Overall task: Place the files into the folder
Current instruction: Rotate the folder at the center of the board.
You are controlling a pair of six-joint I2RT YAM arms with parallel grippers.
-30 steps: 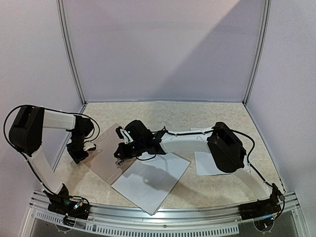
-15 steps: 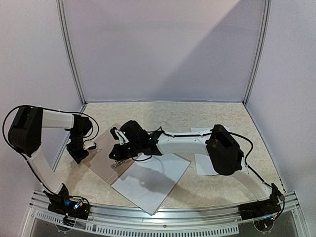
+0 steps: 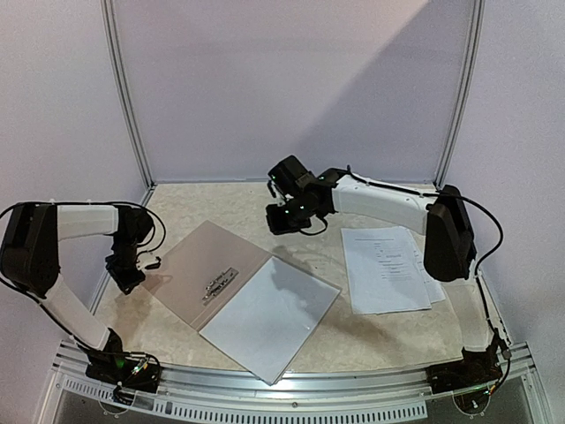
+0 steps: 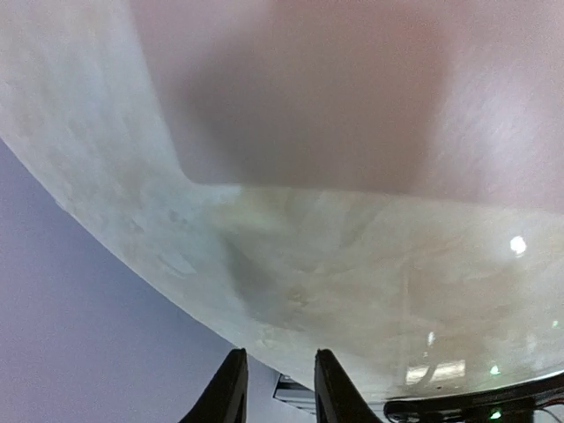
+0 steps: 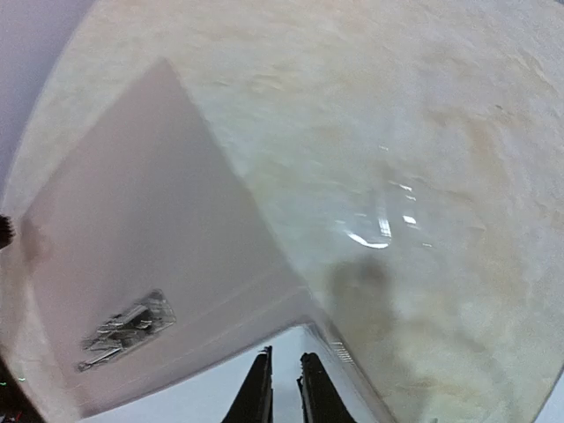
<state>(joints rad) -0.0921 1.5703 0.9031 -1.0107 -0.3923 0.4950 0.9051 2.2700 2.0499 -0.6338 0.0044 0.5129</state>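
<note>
Folder (image 3: 199,265) lies open on mottled beige table (image 3: 371,340) between lilac walls (image 3: 282,88).

Counter (image 3: 259,220): pale beige, marbled, glossy. Left of centre, a brown folder (image 3: 199,265) lies flat and skewed, metal clip (image 3: 221,284) showing. A blank white sheet (image 3: 269,322) adjoins its right edge, reaching toward the near edge. Right side: printed sheets (image 3: 384,269), loosely stacked, just apart from the folder.
</note>
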